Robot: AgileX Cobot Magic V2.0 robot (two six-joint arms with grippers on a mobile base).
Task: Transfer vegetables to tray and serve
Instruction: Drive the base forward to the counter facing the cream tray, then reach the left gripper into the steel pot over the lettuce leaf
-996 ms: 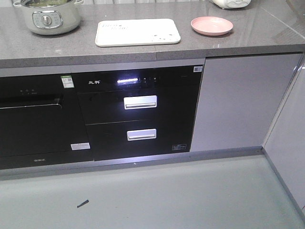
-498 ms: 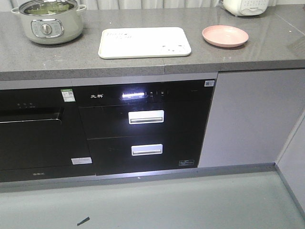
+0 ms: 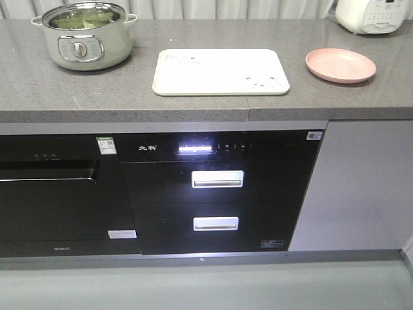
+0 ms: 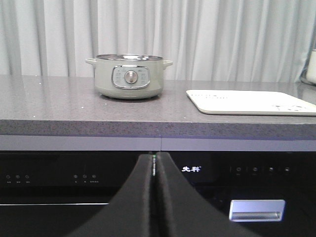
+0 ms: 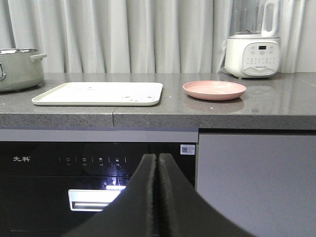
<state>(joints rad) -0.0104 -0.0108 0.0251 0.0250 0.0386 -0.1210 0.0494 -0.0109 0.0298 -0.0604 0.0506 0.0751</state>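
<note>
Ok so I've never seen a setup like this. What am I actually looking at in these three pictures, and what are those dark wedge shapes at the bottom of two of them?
This is a two-armed robot on a mobile base, facing a kitchen counter. The wide picture comes from a camera looking forward from the robot. The other two cameras sit on its wrists, so the dark wedges are its own grippers: the left gripper and the right gripper, both shut and holding nothing. On the grey countertop stands a pale green electric pot with leafy vegetables inside. Beside it are a cream tray with no food on it, a pink plate and, at the far right, a white appliance. Below the counter is a black built-in unit with two drawers.
</note>
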